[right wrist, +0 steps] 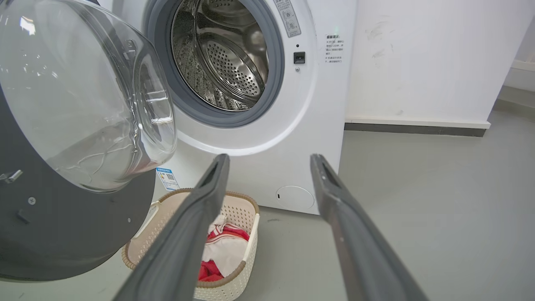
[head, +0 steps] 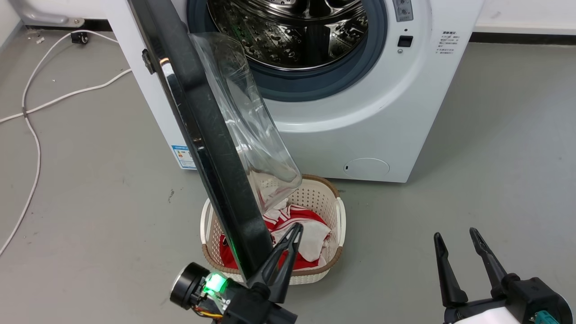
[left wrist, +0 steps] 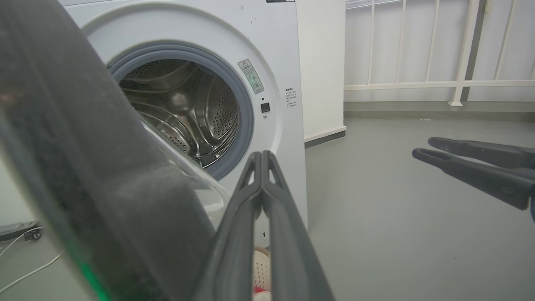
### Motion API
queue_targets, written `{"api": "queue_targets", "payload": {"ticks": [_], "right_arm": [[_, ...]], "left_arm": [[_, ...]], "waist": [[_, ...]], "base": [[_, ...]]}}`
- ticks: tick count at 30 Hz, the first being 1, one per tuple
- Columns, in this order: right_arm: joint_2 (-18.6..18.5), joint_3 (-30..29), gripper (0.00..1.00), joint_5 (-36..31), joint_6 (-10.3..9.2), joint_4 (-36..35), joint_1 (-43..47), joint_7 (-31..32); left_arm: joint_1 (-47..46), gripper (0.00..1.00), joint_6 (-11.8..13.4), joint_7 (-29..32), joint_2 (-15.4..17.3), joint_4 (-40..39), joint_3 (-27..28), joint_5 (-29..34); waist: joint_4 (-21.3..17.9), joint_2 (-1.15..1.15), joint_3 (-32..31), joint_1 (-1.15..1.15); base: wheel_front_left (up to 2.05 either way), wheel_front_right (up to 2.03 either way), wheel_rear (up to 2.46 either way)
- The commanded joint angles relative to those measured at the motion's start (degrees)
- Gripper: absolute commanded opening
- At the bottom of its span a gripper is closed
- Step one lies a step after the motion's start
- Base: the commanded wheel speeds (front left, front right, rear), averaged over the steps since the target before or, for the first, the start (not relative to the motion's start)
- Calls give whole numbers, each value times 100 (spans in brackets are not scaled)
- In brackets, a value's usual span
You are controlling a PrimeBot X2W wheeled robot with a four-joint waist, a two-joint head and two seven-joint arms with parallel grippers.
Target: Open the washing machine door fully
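Our left gripper (head: 295,230) has its two dark fingers pressed together into a single blade, pinching nothing. It sits at the near edge of the washing machine door (head: 202,117), on the glass side of the rim. From the head view we cannot tell whether the fingers actually touch the rim or stand just beside it. Our right gripper (head: 454,234) hangs well off to the right with its fingers spread and empty, above bare floor.

The door stands out from the white washing machine (head: 360,135) at roughly a right angle, hinged on the left, edge-on to us. Its bulging glass bowl (right wrist: 83,104) faces right and its near edge hangs over the laundry basket (head: 339,216). The steel drum (head: 292,31) is fully exposed behind it. We judge the task about half done: the door has to swing further left before it lies fully open.

The main risk is slip. Closed fingers give us only a push, not a hold, and the glossy rim curves. As the door turns left, the contact point slides towards the edge, so the blade could skate off and the door could drift back.

Pushing lower or further right would load the glass bowl instead of the rim.

The left wrist also sits low, near the basket and its red and white laundry (head: 306,229), so a wide sweep could knock it.

Driving the door hard into its stop would strain the hinge.
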Motion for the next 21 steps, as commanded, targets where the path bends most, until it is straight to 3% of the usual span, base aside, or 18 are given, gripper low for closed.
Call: {"api": "queue_targets", "payload": {"ticks": [1,12,21], "right_arm": [[16,-2,100,23,-4,7,-78,-10],[16,13,100,95,-4,58,-31,-10],[15,42,100,145,-4,98,112,-10]], "left_arm": [[75,0,-2,-13,-11,72,61,-7],[217,0,-26,-8,1,169,402,57],[494,0,46,3,81,60,649,100]], "waist": [[-5,0,9,0],[91,0,-5,0],[454,0,-50,0]], "base": [[0,0,0],[0,0,0],[0,0,0]]}}
